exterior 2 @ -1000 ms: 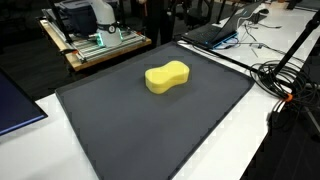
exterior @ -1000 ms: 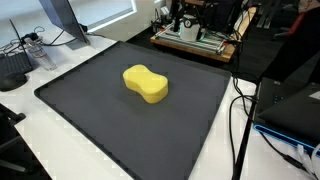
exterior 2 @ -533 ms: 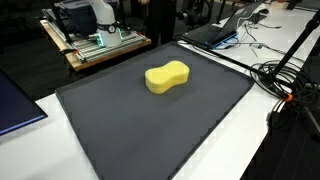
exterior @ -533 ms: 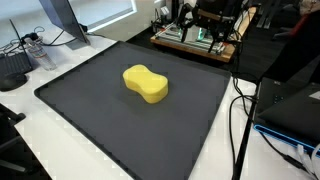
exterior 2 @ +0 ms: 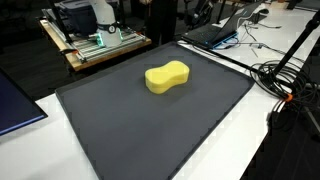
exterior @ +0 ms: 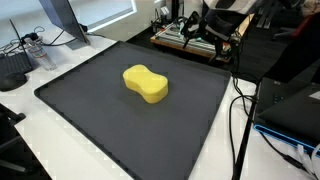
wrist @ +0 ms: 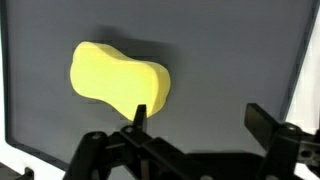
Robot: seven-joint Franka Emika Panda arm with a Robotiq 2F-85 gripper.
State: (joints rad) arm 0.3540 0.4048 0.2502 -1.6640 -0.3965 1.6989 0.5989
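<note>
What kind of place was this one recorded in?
Probably a lab or office workbench: a laptop, tangled cables and a wooden cart of electronics surround the black mat holding a yellow sponge.

The sponge [exterior: 145, 84] looks like soft yellow foam, matt, with a finely porous skin and rounded edges. Beneath it the mat [exterior: 130, 130] is dark grey, matt and even, like rubber or a dense foam sheet, with a smooth, slightly raised border. The table [exterior: 50, 140] around the mat is white and smooth with a faint sheen, like laminate. At the far side a board [exterior 2: 72, 55] shows bare pale wood. On the right, the cables [exterior 2: 285, 80] have black, slightly glossy plastic sheathing. In the wrist view the gripper [wrist: 197, 112] is black and matt, either hard plastic or coated metal.
</note>
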